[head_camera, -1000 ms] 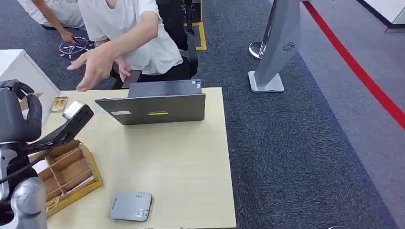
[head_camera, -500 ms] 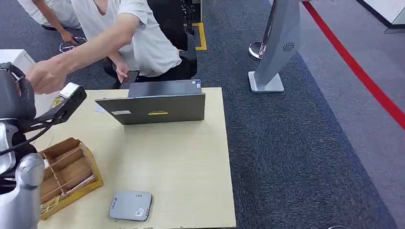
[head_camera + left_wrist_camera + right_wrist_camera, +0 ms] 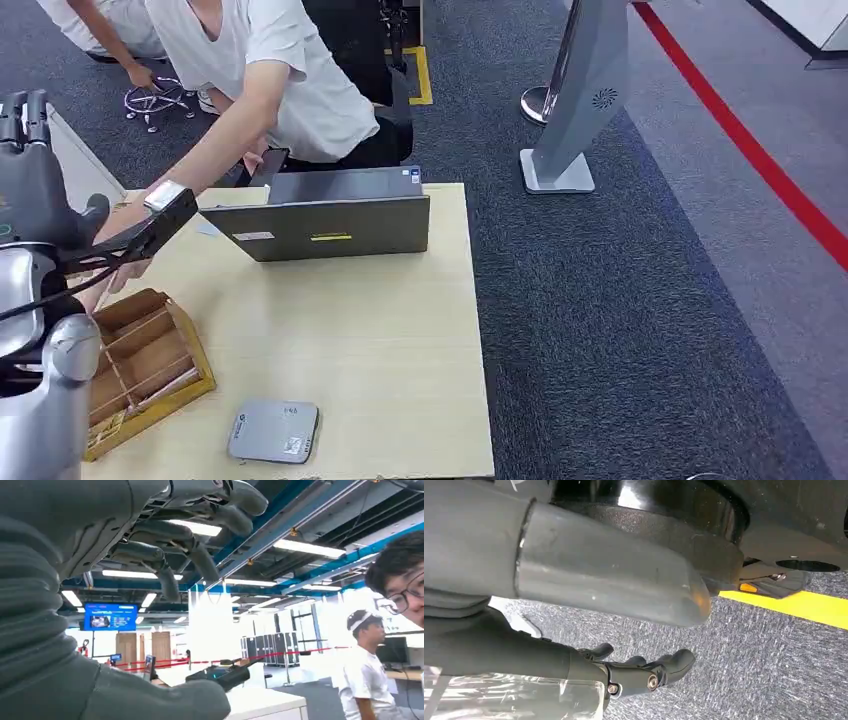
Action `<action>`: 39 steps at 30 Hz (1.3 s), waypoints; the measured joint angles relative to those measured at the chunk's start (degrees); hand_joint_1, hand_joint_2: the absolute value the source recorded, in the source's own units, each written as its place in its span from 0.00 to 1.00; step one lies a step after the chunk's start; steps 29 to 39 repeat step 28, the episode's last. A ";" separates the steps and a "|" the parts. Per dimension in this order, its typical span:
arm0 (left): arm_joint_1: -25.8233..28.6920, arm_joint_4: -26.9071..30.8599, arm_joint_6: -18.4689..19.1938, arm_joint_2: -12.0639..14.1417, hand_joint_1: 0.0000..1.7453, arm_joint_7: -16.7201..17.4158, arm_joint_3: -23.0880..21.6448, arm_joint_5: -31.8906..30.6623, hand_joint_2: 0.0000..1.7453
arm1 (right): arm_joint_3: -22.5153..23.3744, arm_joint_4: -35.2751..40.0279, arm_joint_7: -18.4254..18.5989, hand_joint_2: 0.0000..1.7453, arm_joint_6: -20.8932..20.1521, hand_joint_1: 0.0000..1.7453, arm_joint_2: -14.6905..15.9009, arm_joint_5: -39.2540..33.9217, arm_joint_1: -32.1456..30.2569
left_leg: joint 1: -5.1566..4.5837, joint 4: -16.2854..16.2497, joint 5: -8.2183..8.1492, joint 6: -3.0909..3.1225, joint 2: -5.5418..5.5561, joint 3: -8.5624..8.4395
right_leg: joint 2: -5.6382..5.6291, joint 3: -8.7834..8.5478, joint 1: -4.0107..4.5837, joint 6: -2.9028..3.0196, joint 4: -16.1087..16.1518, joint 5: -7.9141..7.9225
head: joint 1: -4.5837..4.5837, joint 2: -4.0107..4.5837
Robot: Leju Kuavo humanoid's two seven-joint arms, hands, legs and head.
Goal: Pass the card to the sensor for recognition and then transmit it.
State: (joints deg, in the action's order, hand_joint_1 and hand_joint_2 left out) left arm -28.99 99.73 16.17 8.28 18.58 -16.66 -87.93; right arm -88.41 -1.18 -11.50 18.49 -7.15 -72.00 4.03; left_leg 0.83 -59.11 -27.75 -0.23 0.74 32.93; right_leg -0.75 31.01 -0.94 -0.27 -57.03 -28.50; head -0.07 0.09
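Our left hand [image 3: 35, 190] raised at pale wooden table's [image 3: 380, 340] left edge, fingers spread, empty; person's hand [image 3: 105, 262] beneath; grey laptop [image 3: 325, 215] at far edge; our right hand [image 3: 644, 672] hangs loose, unclenched, empty

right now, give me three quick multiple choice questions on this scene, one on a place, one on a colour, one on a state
1. Where does the flat grey reader lie?
A. on the laptop
B. on the table near its front edge
C. inside the wooden box

2. What colour is the long line on the floor at far right?
A. red
B. green
C. white

3. How is the right hand?
A. gripping a card
B. pressing on the table
C. hanging over the carpet, holding nothing

Answers:
1 B: the head view shows the flat grey reader on the table, beside the wooden box and apart from it.
2 A: the line is red.
3 C: in the right wrist view the right hand hangs empty above the carpet.
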 joint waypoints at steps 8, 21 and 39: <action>4.26 2.52 -1.73 0.35 0.00 -4.51 1.34 0.00 1.00 | 0.00 0.00 0.55 0.00 0.63 0.00 0.00 -0.04 -0.06 | 0.00 0.01 0.00 0.00 0.03 0.06 | 0.01 -0.01 0.00 0.00 -0.01 -0.01 | 0.02 0.00; 17.28 11.09 -7.87 -0.63 0.00 -15.49 13.08 1.49 1.00 | 1.29 0.00 0.57 0.00 2.65 0.00 -0.42 -2.14 -0.33 | 0.01 0.04 -0.04 -0.03 -0.14 0.09 | -0.20 0.06 0.00 0.00 -0.02 -0.01 | 0.04 0.00; 34.33 15.30 -16.28 -3.59 0.00 -27.91 34.09 17.47 1.00 | 3.43 -0.02 1.25 0.00 4.61 0.00 -0.94 -4.63 -0.71 | 0.07 0.08 -0.17 -0.11 -0.41 0.15 | -0.46 0.24 0.04 0.13 -0.02 -0.15 | 0.04 0.00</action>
